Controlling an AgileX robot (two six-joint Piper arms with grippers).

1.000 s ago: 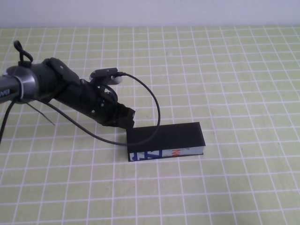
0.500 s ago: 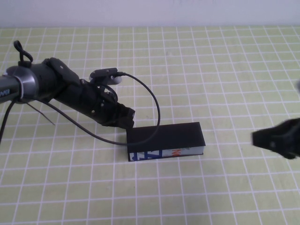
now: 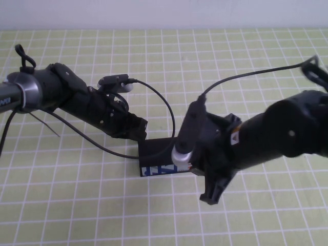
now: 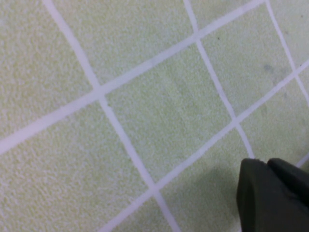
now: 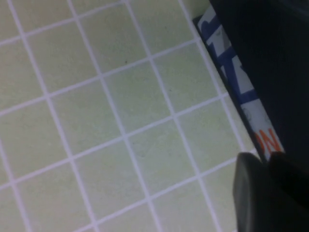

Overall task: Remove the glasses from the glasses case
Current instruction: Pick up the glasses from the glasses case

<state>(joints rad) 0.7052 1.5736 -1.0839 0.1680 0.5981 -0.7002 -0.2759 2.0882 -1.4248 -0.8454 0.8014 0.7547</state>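
Both arms at the closed case on the checked surface [image 3: 77,205].
The case [image 3: 159,148] lies mid-surface, lid down, so no glasses show. The right gripper [image 3: 212,192] hangs over its right end and front strip, fingers seemingly almost together, holding nothing. The left gripper [image 3: 137,128] sits at the case's back left corner; its fingers are shut, holding nothing.

A light green cloth [image 3: 169,61] ruled with a white grid covers the whole table, running back to a plain pale wall [image 3: 164,13] under soft, even light.
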